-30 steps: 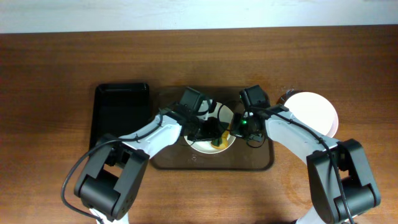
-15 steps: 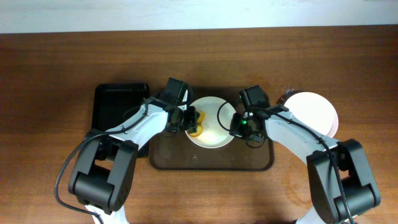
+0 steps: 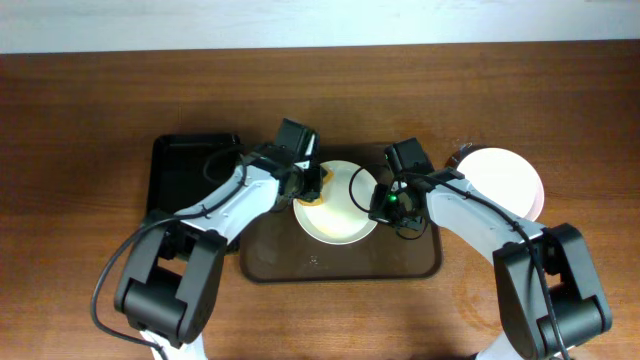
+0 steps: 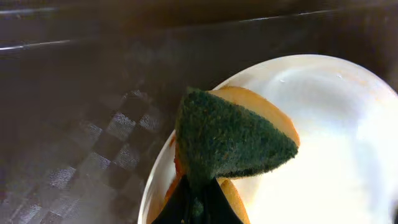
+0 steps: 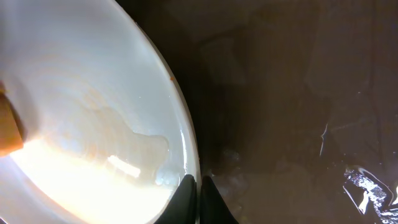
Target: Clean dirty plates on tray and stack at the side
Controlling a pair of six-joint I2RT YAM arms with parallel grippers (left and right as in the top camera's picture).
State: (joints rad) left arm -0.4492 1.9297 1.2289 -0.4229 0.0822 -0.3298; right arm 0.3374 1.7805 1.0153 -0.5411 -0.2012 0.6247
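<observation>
A white plate lies on the dark brown tray. My left gripper is shut on a yellow sponge with a green scouring face and presses it on the plate's left part. My right gripper is shut on the plate's right rim; a faint wet sauce smear shows inside. More white plates are stacked on the table to the right of the tray.
A smaller black tray lies left of the brown tray. The brown tray's textured floor shows beside the plate. Wooden table surrounds everything.
My left gripper carried the sponge from the plate's lower right across to its upper left. The right gripper has kept hold of the rim, and the plate shifted slightly.
</observation>
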